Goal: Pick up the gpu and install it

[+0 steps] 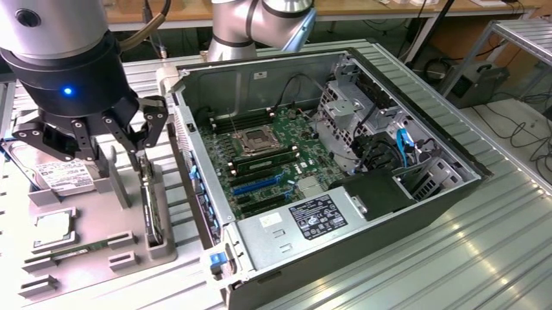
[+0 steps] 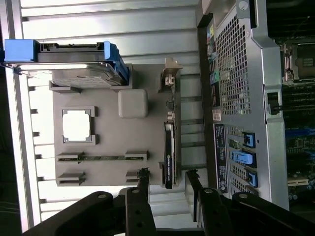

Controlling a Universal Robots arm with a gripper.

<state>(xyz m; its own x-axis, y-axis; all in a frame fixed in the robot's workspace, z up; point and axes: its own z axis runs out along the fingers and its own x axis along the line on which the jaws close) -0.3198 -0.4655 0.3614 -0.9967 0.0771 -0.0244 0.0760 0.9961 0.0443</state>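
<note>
The gripper [image 1: 110, 145] hangs over the gray tray [image 1: 90, 216] on the desk [image 1: 483, 258], its fingers [image 2: 143, 183] part open and holding nothing. The gpu [image 1: 152, 205] stands on edge in its slot just below, beside the open computer case [image 1: 448, 187]. My worry is alignment: coming down off-centre, a finger could strike the card's top edge or tip it, rather than straddling it.
</note>
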